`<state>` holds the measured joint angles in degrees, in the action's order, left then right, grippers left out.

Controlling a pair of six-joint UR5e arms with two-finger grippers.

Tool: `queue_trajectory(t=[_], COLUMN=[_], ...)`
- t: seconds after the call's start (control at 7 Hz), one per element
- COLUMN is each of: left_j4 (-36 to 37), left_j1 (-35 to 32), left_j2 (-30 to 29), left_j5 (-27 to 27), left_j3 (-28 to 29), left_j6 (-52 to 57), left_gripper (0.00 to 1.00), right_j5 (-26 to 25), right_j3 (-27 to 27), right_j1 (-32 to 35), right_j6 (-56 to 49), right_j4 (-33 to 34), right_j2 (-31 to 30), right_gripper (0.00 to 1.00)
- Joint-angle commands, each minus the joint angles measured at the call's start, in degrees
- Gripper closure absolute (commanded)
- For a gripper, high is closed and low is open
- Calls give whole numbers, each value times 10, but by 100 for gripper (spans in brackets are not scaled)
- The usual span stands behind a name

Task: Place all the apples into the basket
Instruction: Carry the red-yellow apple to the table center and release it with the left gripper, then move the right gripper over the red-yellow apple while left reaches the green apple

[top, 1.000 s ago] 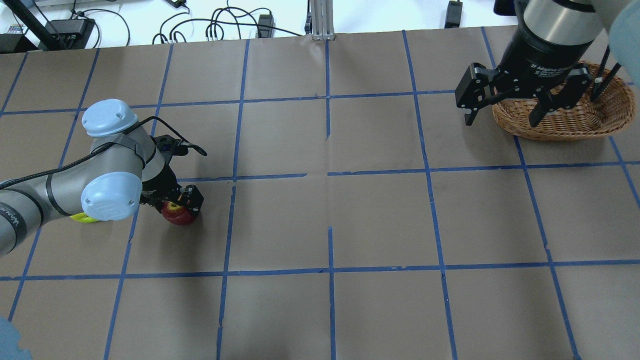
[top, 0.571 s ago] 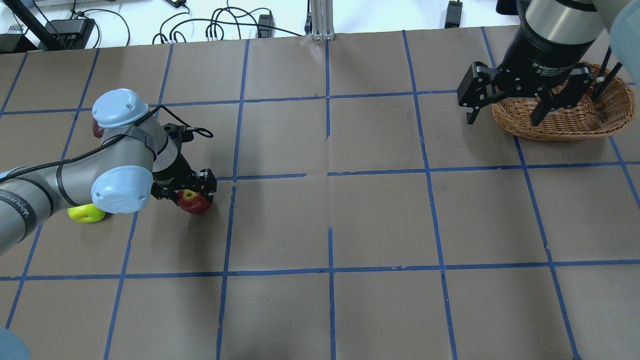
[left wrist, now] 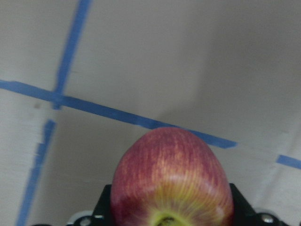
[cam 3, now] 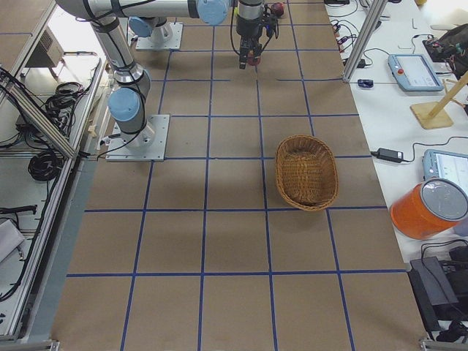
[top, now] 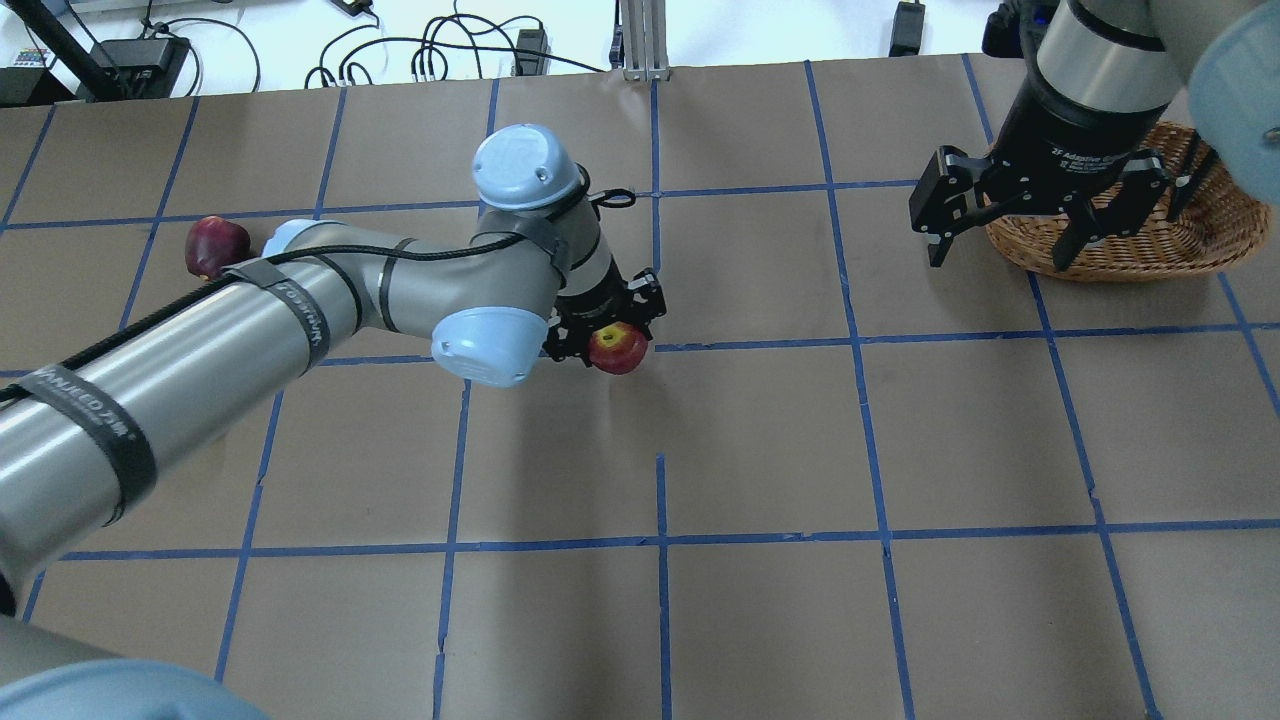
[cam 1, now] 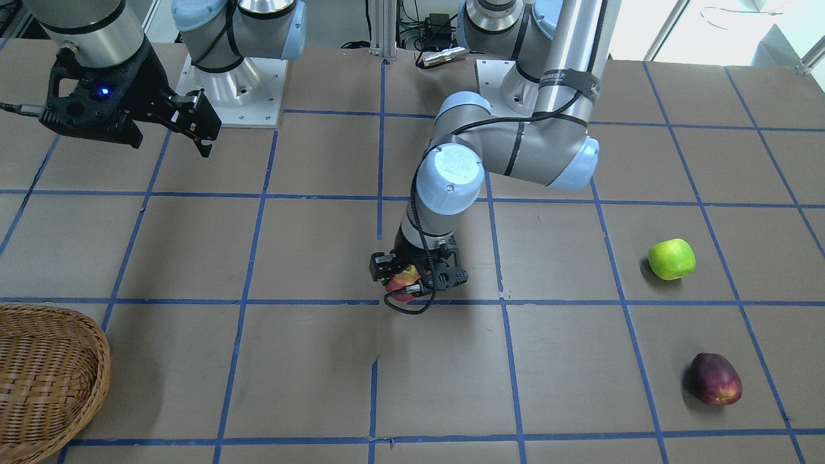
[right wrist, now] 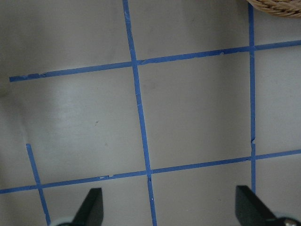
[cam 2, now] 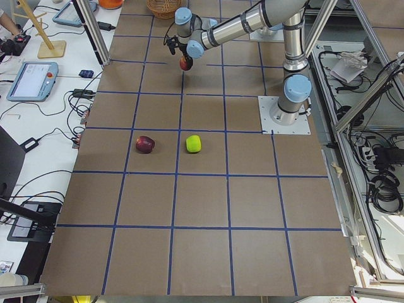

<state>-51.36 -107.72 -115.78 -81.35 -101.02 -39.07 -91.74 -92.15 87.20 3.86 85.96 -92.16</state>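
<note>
overhead exterior: the table (top: 760, 450) is brown paper gridded in blue tape. your left arm (top: 300, 310) stretches out to about mid-table. the basket (top: 1140, 255) sits at the far right, well apart from it. the right gripper (top: 998, 262) hangs just beside the basket's rim, spread wide and empty. the left gripper (top: 612, 338) is clamped on the red apple (top: 620, 352), which looks clear of the paper in the left wrist view. the green apple (cam 1: 671, 259) and maroon apple (cam 1: 716, 379) lie on the table at the left end. judgement: this is the carry step, first apple of three. lower the apple onto the table here at mid-table before letting go, so the right gripper can pick it up.
</note>
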Motion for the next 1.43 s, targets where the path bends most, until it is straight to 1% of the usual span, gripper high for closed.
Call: queue_trajectory(t=[0.0,0.14,0.29,0.43,0.57,0.71,0.86,1.0,1.14,1.29], left_j4=[35,34,29,20,-64,-242,-361,-382,-383,-382], left_j1=[-31,-27,-17,18,63,120,185,248,302,359], left_j2=[-44,-35,-22,-3,26,55,79,97,106,113], left_j5=[1,-1,-2,1,5,1,-3,-54,-107,-115], left_j3=[13,15,17,27,63,112,130,127,116,98], left_j6=[-44,-29,-5,-1,27,166,296,395,501,603], left_gripper=[52,1,0,0,0,0,0,0,0,0], right_j5=[3,4,8,9,36,64,74,75,75,75], right_j3=[-31,-59,-93,-108,-104,-102,-102,-101,-101,-101], right_j1=[2,2,2,2,6,12,41,92,133,164], right_j6=[8,8,9,8,9,36,69,117,176,219], right_j4=[53,113,138,156,165,202,238,276,311,351], right_j2=[9,16,16,19,48,67,88,116,146,176], right_gripper=[0,0,0,0,0,0,0,0,0,0])
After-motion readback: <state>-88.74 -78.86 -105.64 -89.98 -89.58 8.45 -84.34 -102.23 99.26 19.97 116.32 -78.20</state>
